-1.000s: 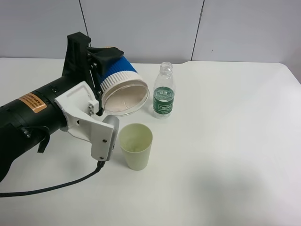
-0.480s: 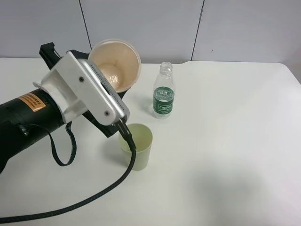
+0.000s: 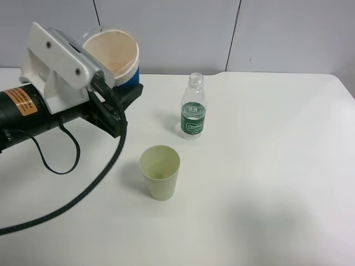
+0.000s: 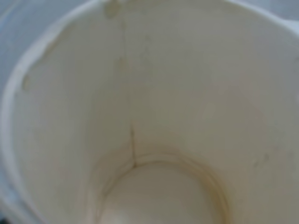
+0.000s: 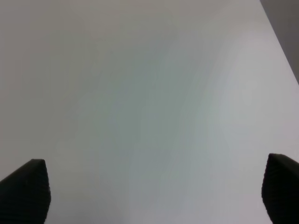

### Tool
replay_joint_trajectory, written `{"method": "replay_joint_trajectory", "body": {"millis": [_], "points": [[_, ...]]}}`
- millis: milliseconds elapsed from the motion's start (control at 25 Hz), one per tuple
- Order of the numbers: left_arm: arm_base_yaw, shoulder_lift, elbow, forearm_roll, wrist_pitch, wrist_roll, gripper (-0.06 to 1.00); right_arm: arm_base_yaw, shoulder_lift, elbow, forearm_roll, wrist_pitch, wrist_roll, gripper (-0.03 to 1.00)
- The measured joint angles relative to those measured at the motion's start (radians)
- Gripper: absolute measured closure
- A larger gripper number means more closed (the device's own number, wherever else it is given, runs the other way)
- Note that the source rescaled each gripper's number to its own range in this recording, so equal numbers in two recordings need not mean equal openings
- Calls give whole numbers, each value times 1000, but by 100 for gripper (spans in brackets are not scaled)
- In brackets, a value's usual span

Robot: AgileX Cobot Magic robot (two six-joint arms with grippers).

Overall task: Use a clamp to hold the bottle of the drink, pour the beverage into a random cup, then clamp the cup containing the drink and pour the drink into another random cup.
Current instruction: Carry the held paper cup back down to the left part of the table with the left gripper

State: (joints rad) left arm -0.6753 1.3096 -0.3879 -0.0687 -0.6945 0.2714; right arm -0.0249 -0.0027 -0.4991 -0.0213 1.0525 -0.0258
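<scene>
bottle (image 3: 193, 108) wears a green label; its white lettering is unreadable.

Black arm (image 3: 33, 113), orange label (image 3: 21, 100)

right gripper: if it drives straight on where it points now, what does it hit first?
Probably just the bare table. The right gripper has its jaws open, and its wrist view shows only plain white surface ahead, with no cup or bottle in line. Depth is hard to judge.

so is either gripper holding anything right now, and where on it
The left gripper holds the paper cup by its blue sleeve, low on the body. The right gripper is open and empty.
</scene>
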Motion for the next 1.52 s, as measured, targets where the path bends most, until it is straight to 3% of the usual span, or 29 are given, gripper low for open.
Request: {"method": "replay_joint_trajectory", "body": {"millis": [40, 80, 280, 520, 680, 920, 1280, 1520], "points": [[45, 0, 0, 69, 0, -79, 92, 0, 0, 0, 0, 0, 0, 20], [134, 0, 0, 195, -1, -212, 92, 0, 0, 0, 0, 0, 0, 20], [372, 17, 0, 480, -69, -460, 92, 0, 0, 0, 0, 0, 0, 20], [598, 147, -2, 685, -278, -556, 92, 0, 0, 0, 0, 0, 0, 20], [687, 257, -3, 791, -407, -567, 92, 0, 0, 0, 0, 0, 0, 20], [738, 391, -4, 857, -430, -548, 92, 0, 0, 0, 0, 0, 0, 20], [742, 533, -5, 864, -452, -358, 92, 0, 0, 0, 0, 0, 0, 20], [745, 609, -5, 866, -507, -286, 92, 0, 0, 0, 0, 0, 0, 20]]}}
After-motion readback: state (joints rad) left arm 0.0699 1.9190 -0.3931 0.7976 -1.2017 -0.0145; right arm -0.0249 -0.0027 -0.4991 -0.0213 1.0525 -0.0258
